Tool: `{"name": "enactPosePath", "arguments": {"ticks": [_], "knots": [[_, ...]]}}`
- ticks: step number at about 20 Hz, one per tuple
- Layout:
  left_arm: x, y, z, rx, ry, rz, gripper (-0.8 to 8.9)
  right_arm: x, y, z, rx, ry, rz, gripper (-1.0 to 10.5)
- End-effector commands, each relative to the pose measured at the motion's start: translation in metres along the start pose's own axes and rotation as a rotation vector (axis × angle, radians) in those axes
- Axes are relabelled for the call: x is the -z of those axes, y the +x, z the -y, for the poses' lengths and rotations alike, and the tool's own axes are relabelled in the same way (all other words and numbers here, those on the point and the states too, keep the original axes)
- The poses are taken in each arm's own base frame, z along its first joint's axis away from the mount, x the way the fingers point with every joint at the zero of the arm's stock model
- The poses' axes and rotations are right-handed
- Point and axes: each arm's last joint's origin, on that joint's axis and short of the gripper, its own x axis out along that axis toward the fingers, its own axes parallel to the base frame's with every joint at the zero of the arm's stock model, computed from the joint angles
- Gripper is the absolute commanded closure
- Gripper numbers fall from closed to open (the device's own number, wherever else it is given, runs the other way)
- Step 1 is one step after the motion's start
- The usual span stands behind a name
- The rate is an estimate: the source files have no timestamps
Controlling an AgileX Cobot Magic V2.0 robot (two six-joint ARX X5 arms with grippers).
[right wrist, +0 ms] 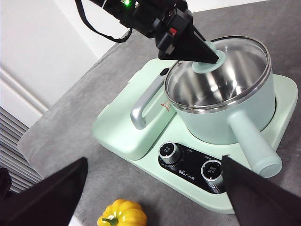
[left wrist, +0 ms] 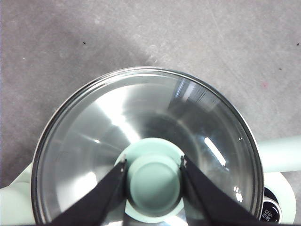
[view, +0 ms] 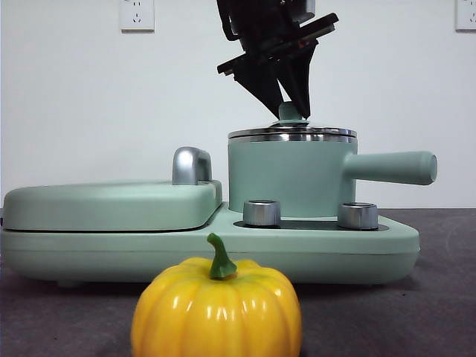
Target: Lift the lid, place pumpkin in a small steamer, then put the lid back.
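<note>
On top of the small mint-green cylindrical steamer pot [view: 286,178], with its one long straight side handle, sits the round clear glass lid with a steel rim [view: 291,134]. The left gripper [view: 291,111] comes down from above, its two black jaws closed against either side of the lid's small mint-green knob [left wrist: 154,182]. Only the left wrist view shows this grip closely, and through the glass it shows a bare steel interior. The right wrist view shows the whole mint-green cooker base [right wrist: 122,136], two steel dials [right wrist: 169,151] on a black panel, and the flat rectangular mint-green cover with one chrome handle [right wrist: 141,110]. That view also shows the right gripper [right wrist: 155,193] high above the table with its jaws spread wide, holding nothing. One glossy yellow-orange ribbed toy pumpkin with a green stem [view: 217,309] rests on the dark grey table [view: 439,297] in front of the cooker, apart from it.
</note>
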Motion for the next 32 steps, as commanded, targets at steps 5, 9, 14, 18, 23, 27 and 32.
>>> {"name": "enactPosePath", "arguments": {"ticks": [5,9,14,18,23,27,32], "knots": [[-0.007,-0.031,-0.009,-0.022,-0.014,0.075,8.03,-0.004,-0.002,-0.003,-0.008,-0.006,0.012,5.0],[-0.007,-0.062,-0.018,-0.044,-0.032,0.136,8.03,-0.005,-0.002,-0.004,-0.034,0.009,0.014,5.0],[-0.003,-0.097,-0.028,-0.073,-0.056,0.184,8.03,-0.005,0.0,-0.004,-0.042,0.023,0.005,5.0],[0.008,-0.122,-0.047,-0.109,-0.101,0.176,8.03,-0.008,0.016,-0.003,-0.041,0.054,-0.072,5.0],[0.026,-0.149,-0.076,-0.167,-0.18,0.151,8.03,-0.022,0.061,-0.029,-0.04,-0.012,-0.241,5.0],[0.038,-0.162,-0.097,-0.207,-0.239,0.13,8.03,-0.021,0.112,-0.068,-0.018,-0.099,-0.462,4.9],[0.048,-0.167,-0.116,-0.241,-0.291,0.112,8.03,0.006,0.168,-0.109,0.019,-0.223,-0.706,3.9]]}}
